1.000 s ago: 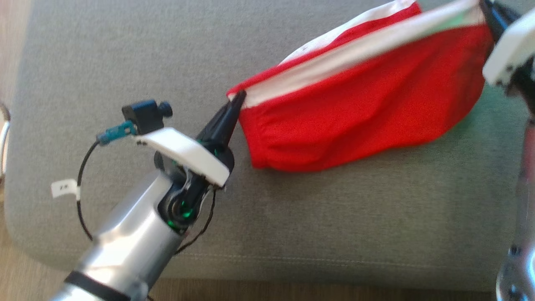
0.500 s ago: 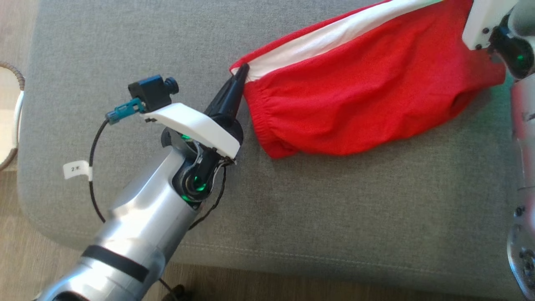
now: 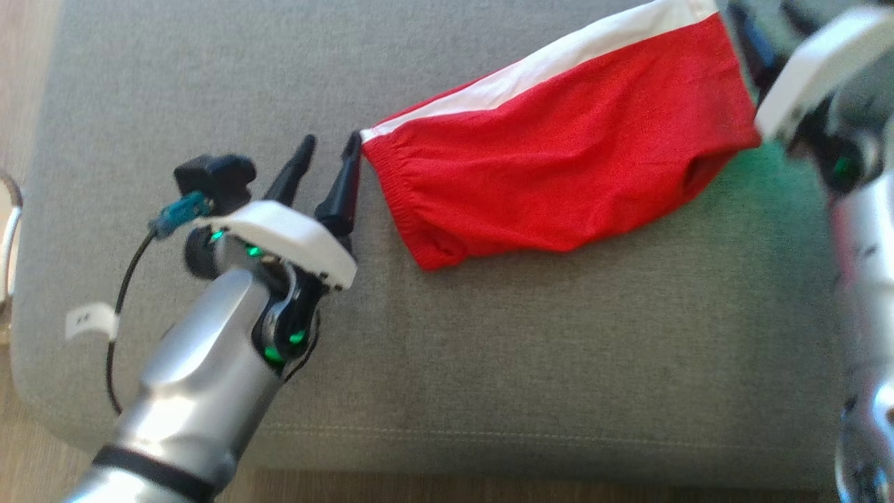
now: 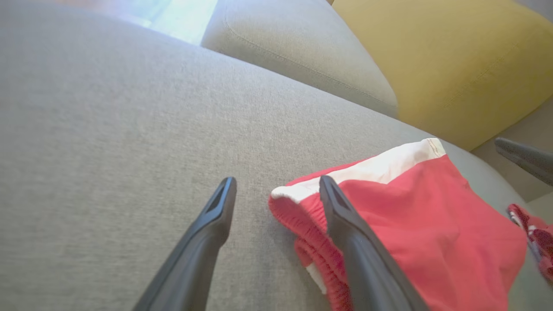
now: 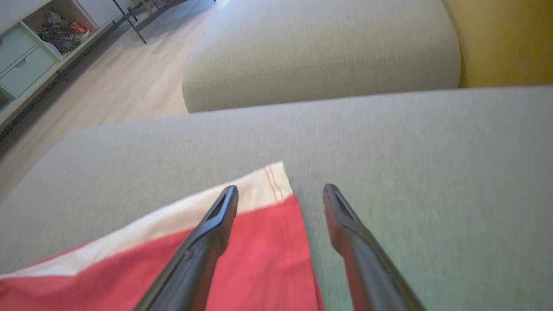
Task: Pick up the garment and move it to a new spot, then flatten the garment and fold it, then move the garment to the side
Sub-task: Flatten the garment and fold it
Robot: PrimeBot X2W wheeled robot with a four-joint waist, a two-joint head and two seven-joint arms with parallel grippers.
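The garment (image 3: pixel 559 181) is showing bright red, with a white band along one edge and thin red stitching near the band's end. The sofa cushion (image 3: pixel 489 363) is reading as plain heathered grey. Another cushion (image 4: pixel 453 56) is glowing mustard yellow. The left tool (image 3: pixel 331 140) is showing black, its wrist cover (image 3: pixel 279 237) white.

In the head view the right gripper (image 3: pixel 768 31) was smeared by blur, its fingers (image 3: pixel 751 43) only dark streaks, and a pale curved object (image 3: pixel 7 237) was cut by the left edge, too little to identify. In the right wrist view the garment (image 5: pixel 268 259) ran off the bottom and left edges. In the left wrist view a blurred red-and-white thing (image 4: pixel 535 237) was clipped by the right edge
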